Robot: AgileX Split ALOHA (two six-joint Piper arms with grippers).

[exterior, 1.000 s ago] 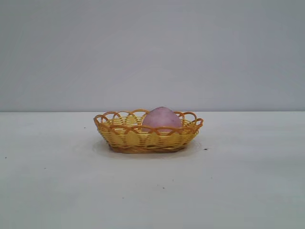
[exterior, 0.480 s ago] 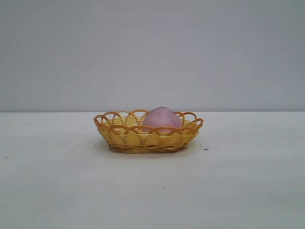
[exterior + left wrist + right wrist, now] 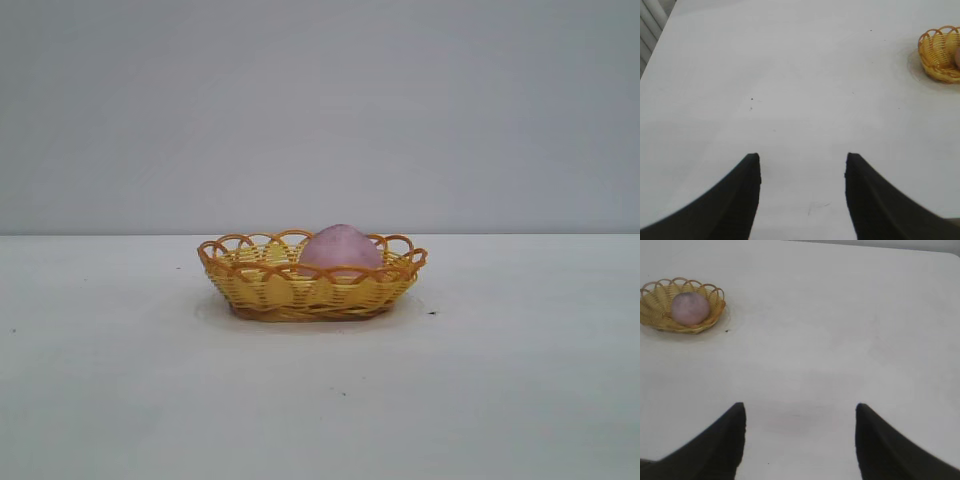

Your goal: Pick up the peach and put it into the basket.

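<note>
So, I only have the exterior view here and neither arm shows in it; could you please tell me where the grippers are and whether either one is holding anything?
Observer: The right gripper is open and empty, over bare table, well away from the basket.
Operator: Thank you. And the left one?
Observer: The left gripper is open and empty too, over bare table, with the basket far off at the edge of its view.
Operator: Is the peach fully inside the basket, please?
Observer: Yes. From above, the right wrist view shows the peach lying inside the looped rim, nothing touching it.
</note>
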